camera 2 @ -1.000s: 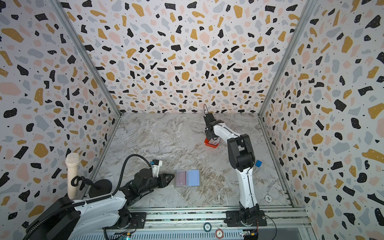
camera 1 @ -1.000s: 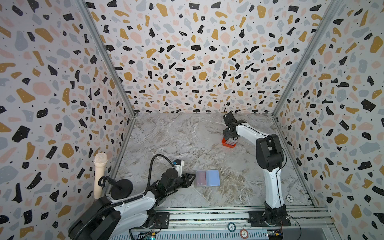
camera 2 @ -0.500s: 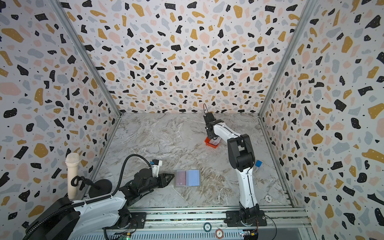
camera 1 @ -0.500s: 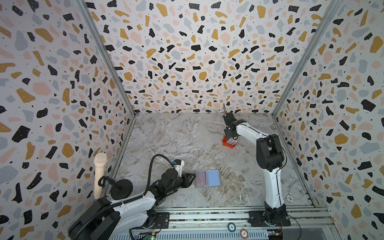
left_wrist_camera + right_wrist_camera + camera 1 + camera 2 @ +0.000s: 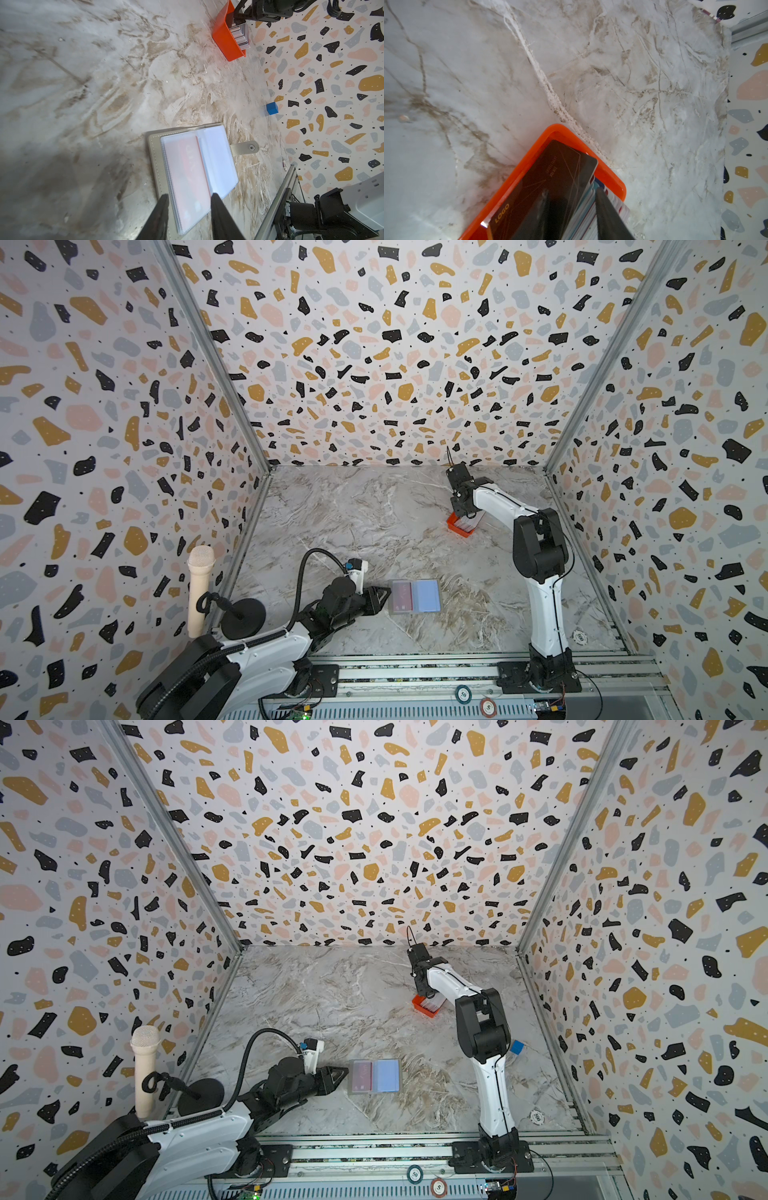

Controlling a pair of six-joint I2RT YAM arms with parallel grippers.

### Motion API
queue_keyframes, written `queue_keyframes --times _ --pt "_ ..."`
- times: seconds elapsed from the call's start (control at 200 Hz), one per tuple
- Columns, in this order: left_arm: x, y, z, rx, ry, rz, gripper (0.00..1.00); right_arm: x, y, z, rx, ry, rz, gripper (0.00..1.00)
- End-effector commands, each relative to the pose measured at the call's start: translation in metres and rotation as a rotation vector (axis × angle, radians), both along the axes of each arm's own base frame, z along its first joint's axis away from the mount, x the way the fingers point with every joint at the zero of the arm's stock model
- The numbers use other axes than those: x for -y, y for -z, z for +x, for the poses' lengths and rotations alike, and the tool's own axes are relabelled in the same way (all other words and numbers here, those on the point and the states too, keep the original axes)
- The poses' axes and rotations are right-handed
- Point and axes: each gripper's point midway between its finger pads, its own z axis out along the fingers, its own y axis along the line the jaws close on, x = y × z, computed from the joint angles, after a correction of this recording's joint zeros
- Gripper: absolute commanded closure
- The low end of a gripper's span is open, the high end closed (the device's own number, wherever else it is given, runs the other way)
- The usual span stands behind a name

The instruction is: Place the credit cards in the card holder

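Note:
The card holder (image 5: 415, 597) (image 5: 376, 1076) lies open near the front of the table. Its grey cover (image 5: 158, 158) and clear pockets show, with a red card (image 5: 187, 166) in the left page. My left gripper (image 5: 189, 198) (image 5: 384, 594) is open, its fingers astride the holder's near edge. The other credit cards (image 5: 586, 212) (image 5: 241, 34) stand packed in an orange tray (image 5: 560, 131) (image 5: 455, 526), a dark card (image 5: 560, 166) at the front. My right gripper (image 5: 572, 193) (image 5: 463, 517) reaches down into the tray. One finger lies on the dark card's face and the other sits among the whitish cards.
A blue cube (image 5: 516, 1047) (image 5: 272, 108) sits by the right wall. A poker chip (image 5: 579, 637) lies at the front right corner and two more (image 5: 463, 694) on the front rail. A microphone on a stand (image 5: 199, 589) is at the front left.
The right gripper's jaws have closed in on the cards in the orange tray. The left arm and the card holder have not moved.

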Motion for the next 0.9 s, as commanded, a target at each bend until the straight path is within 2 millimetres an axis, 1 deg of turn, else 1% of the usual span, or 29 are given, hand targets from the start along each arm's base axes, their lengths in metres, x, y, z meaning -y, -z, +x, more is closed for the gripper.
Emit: queue_keyframes --times 0.0,0.095,0.11,0.19,0.21,0.36,0.39,0.466,0.491,0.601,0.691,0.776,0.896 --pt "0.000 -0.002 0.000 0.019 -0.001 -0.015 0.64 0.005 -0.018 -0.002 0.010 0.011 -0.008 0.68" --pt "-0.001 -0.001 -0.001 0.019 -0.002 -0.014 0.64 0.004 -0.018 -0.002 0.010 0.011 -0.003 0.71" --pt "-0.001 -0.001 -0.001 0.019 -0.001 -0.015 0.64 0.004 -0.019 -0.002 0.011 0.010 -0.002 0.73" --pt "-0.002 -0.001 -0.001 0.018 -0.003 -0.013 0.64 0.003 -0.018 -0.002 0.008 0.011 -0.001 0.76" --pt "-0.002 -0.001 -0.001 0.020 -0.003 -0.014 0.64 0.003 -0.017 -0.002 0.007 0.010 -0.001 0.78" --pt "-0.002 -0.002 -0.001 0.021 -0.005 -0.014 0.64 0.003 -0.018 -0.002 0.007 0.011 0.004 0.82" --pt "-0.002 -0.002 -0.001 0.021 -0.005 -0.013 0.64 0.003 -0.019 -0.002 0.009 0.012 0.005 0.85" --pt "-0.001 -0.002 0.000 0.021 -0.004 -0.014 0.64 0.002 -0.019 -0.002 0.009 0.011 0.009 0.88" --pt "-0.001 -0.002 0.000 0.022 -0.004 -0.014 0.64 0.002 -0.020 -0.002 0.011 0.012 0.011 0.91" --pt "-0.002 -0.001 -0.001 0.019 -0.005 -0.010 0.64 0.000 -0.019 -0.002 0.010 0.010 0.024 0.98" --pt "-0.002 -0.001 -0.001 0.020 -0.005 -0.011 0.64 -0.001 -0.018 -0.003 0.006 0.009 0.031 1.00" --pt "-0.003 0.000 -0.002 0.017 -0.006 -0.011 0.64 -0.001 -0.018 -0.003 0.007 0.011 0.036 1.00" --pt "-0.003 0.001 -0.002 0.017 -0.008 -0.011 0.64 -0.003 -0.028 -0.003 0.036 0.006 0.058 1.00"
